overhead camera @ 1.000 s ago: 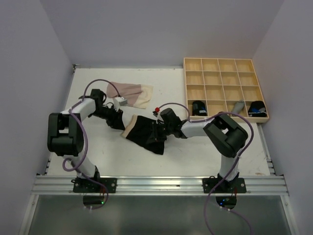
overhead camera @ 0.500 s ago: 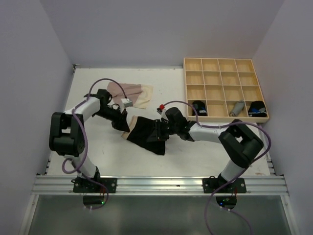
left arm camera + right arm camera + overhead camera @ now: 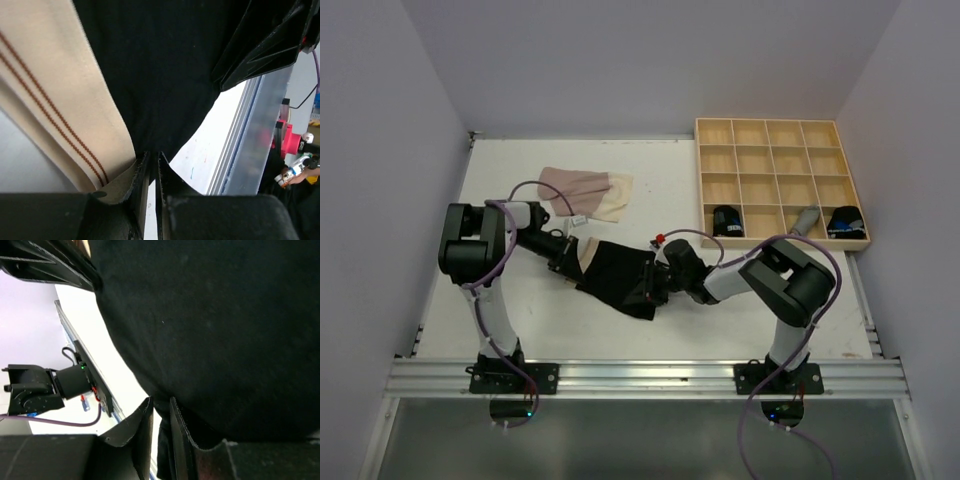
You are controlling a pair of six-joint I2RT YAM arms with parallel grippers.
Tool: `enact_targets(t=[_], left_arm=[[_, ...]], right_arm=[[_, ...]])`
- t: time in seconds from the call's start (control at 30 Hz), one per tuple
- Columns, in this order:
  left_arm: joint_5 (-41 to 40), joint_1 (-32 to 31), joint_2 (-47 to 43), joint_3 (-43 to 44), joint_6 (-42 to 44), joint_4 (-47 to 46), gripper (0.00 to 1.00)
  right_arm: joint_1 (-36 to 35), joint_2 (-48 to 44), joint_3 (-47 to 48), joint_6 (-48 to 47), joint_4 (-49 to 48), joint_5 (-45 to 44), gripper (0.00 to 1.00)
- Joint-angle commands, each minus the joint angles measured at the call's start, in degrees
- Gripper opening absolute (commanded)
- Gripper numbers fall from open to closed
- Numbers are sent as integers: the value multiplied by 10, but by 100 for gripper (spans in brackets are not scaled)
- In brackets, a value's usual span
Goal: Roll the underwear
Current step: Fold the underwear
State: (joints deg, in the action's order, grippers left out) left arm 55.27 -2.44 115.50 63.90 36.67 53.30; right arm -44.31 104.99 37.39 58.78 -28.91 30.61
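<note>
A black underwear (image 3: 616, 274) with a beige waistband (image 3: 588, 247) lies spread in the middle of the table. My left gripper (image 3: 570, 264) is at its left end, by the waistband. In the left wrist view the left gripper (image 3: 150, 156) has its jaws nearly together, pinching the black cloth (image 3: 160, 75) next to the striped beige band (image 3: 60, 110). My right gripper (image 3: 648, 287) is at the garment's right edge. In the right wrist view the right gripper (image 3: 161, 402) is shut on a fold of black cloth (image 3: 215, 315). A pale beige-pink underwear (image 3: 586, 192) lies flat behind.
A light wooden tray (image 3: 780, 150) of square compartments stands at the back right. Its front row holds a black roll (image 3: 726, 222), a grey roll (image 3: 806, 220) and another dark roll (image 3: 844, 222). The metal rail (image 3: 640, 378) runs along the near edge.
My left gripper came down onto the waistband end and narrowed onto the cloth. The right arm's elbow swung and its gripper slid slightly nearer with the black cloth. The garment shifted a little.
</note>
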Motion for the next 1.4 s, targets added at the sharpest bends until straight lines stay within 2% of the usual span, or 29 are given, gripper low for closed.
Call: enact_targets(t=[0.0, 0.07, 0.1, 0.13, 0.17, 0.27, 0.3, 0.33, 0.37, 0.43, 0.47, 0.6, 0.7, 0.8, 0.9, 1.03, 1.13, 1.27, 1.37], left_arm=[[-53, 24, 7, 10, 7, -42, 16], [-4, 24, -12, 23, 58, 27, 20], [19, 24, -26, 31, 141, 66, 25], [64, 24, -33, 43, 196, 166, 28], [83, 24, -41, 66, 256, 218, 32], [108, 24, -108, 84, 279, 218, 37], [111, 24, -136, 89, 257, 202, 37], [103, 17, -148, 93, 218, 136, 37], [100, 11, -157, 90, 126, 89, 37], [94, -5, -165, 88, 63, -20, 37], [87, -12, -161, 82, -26, -66, 37], [94, -34, -93, 84, -173, -249, 37], [104, -42, -45, 92, -248, -326, 36], [94, -49, -7, 95, -293, -378, 36], [73, -47, 35, 102, -302, -374, 33], [45, -36, 69, 95, -299, -366, 31], [55, -16, 87, 91, -303, -363, 30], [75, 7, 66, 95, -289, -358, 30], [100, 23, 11, 104, -276, -355, 34]], right_arm=[[-4, 19, -28, -16, 45, -35, 25], [-5, -7, -28, -31, 43, -23, 24], [-6, -19, -24, -49, 44, -13, 24], [-5, -55, -20, -60, 50, 2, 24], [-5, -74, -7, -73, 69, 8, 24], [-5, -163, 48, -141, 158, -11, 24], [-5, -178, 64, -158, 183, -21, 24], [-4, -188, 80, -169, 230, -28, 25], [-2, -197, 114, -196, 252, -63, 25], [9, -183, 144, -214, 287, -80, 26], [14, -163, 162, -218, 302, -88, 26], [45, -110, 155, -184, 236, -87, 25], [71, -72, 146, -161, 185, -79, 25], [100, -33, 118, -129, 113, -67, 25], [124, 3, 92, -111, 60, -61, 25], [132, 45, 71, -103, 41, -57, 25], [135, 62, 69, -99, 25, -42, 25], [135, 44, 85, -110, 35, -28, 24], [135, 8, 111, -143, 94, -28, 24]])
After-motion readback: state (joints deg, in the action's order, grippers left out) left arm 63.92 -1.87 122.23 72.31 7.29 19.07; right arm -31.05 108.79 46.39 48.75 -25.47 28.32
